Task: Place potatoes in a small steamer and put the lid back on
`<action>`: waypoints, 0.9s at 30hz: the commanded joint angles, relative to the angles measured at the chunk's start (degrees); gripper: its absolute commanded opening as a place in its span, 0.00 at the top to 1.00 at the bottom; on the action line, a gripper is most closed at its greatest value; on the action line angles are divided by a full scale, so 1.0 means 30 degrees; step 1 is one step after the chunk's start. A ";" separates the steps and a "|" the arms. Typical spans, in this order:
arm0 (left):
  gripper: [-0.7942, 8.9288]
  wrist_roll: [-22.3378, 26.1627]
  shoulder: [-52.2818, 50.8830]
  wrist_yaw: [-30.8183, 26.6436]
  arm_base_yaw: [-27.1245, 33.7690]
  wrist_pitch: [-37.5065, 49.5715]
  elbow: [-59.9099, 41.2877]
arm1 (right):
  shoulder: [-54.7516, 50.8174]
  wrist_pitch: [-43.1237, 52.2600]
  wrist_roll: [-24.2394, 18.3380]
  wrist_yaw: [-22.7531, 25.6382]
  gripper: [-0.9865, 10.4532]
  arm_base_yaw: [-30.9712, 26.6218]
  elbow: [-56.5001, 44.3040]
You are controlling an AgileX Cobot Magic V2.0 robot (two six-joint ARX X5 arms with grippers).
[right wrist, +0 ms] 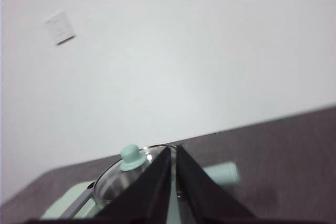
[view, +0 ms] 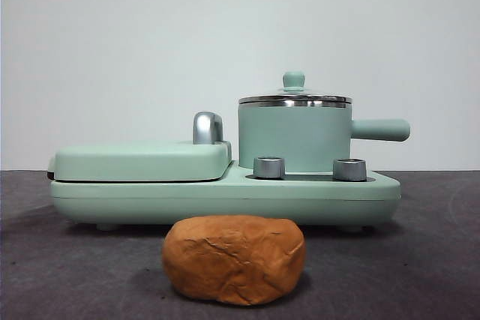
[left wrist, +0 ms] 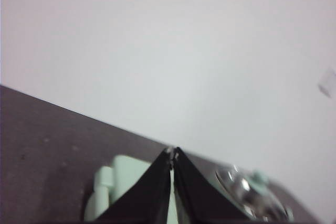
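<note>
**Lid on, potato on the table, both arms waiting**

Potato [view: 234, 258] lying on the dark table [view: 435, 260] in front of the mint cooker base [view: 225, 198], well apart from either claw. Small steamer [view: 294, 139] seated on the base's right side, glass lid [view: 295, 98] closed on its rim, so nothing placed yet. Left gripper [left wrist: 171, 153] clenched tip to tip, holding nothing; right gripper [right wrist: 173, 149] likewise pinched together and empty, held back from the steamer, pointing roughly level.

Likely trouble: small knob [right wrist: 132, 157] easy to miss or slip from, dragging the steamer by its lid. Potato about as wide as the pot, so prone to jam on the rim and keep the lid from seating. Lumpy skin apt to roll out of a narrow pinch.

Front view alone shows the potato and the two dials [view: 269, 167]; neither arm visible there. Wrist views alone give the claws, with the lid seen from above; left wrist view also catches the flat griddle cover [left wrist: 126, 174], blurred.
</note>
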 commanded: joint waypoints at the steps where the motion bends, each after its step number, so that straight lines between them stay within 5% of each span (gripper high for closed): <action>1: 0.91 0.4481 0.1202 0.1348 0.0015 -0.1763 0.2076 | 0.0940 -0.0095 -0.4153 -0.1370 0.90 0.0000 0.1056; 6: 0.91 1.1934 0.3330 0.3213 0.0015 -0.3643 0.5005 | 0.2659 -0.0270 -0.9012 -0.3504 0.90 0.0000 0.2441; 9: 0.91 1.4200 0.4597 0.3344 -0.0022 -0.3993 0.5901 | 0.3614 -0.0576 -1.1030 -0.3847 0.90 0.0036 0.2871; 17: 0.91 1.5052 0.8910 0.3337 -0.0277 -0.4218 0.6819 | 0.6994 -0.2943 -1.3544 -0.3803 0.90 0.0131 0.4029; 27: 0.91 1.8185 1.3471 0.3337 -0.3257 -0.4677 0.8029 | 1.0724 -0.3359 -1.4163 -0.3789 0.90 0.0525 0.4575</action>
